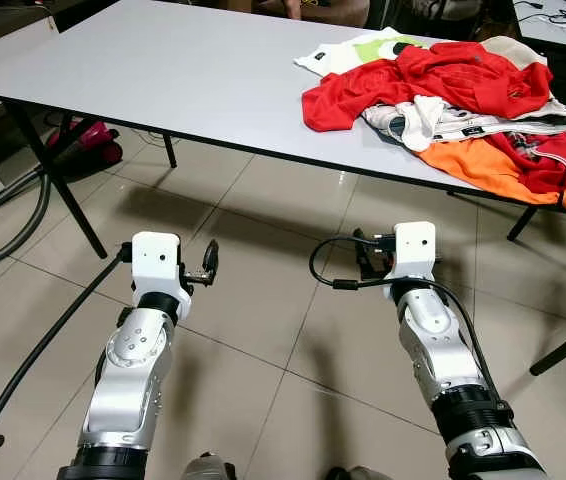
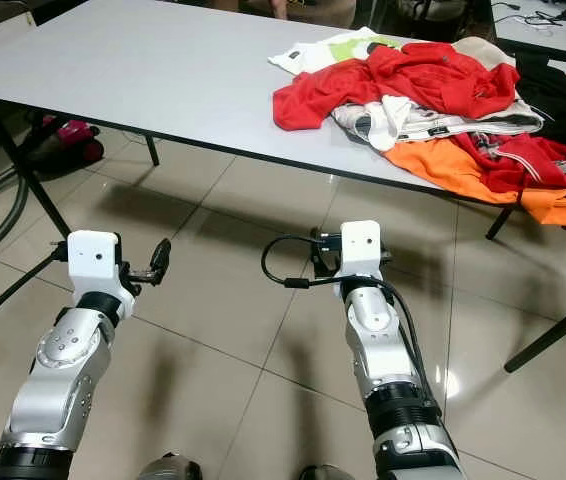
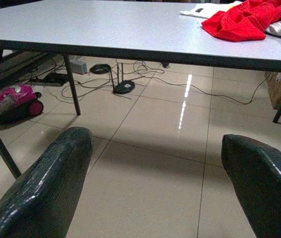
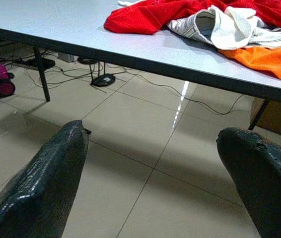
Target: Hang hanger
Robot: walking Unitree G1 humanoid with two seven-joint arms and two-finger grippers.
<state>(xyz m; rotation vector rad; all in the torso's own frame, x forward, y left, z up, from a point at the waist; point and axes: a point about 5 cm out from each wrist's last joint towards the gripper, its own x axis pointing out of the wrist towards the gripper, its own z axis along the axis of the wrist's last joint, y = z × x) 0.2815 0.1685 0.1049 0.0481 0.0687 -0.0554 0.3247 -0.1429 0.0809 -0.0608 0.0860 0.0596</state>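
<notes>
Two tools, left tool (image 3: 153,191) and right tool (image 4: 153,186), both released, empty, at about worktop height over tiled floor (image 1: 263,330) before worktop (image 1: 163,70); clothes pile (image 1: 453,100) on worktop's right end.

Both hands at about table height over floor tiles; clothes pile (image 2: 443,95) on table (image 2: 163,70).

Red, orange, white clothes (image 1: 453,100) on grey table (image 1: 163,70); seemingly pink vacuum (image 1: 91,138).

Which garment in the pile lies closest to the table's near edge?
The orange garment, at the pile's right end: it reaches the near edge of the table, while the red shirt and the white ones lie further back.
</notes>
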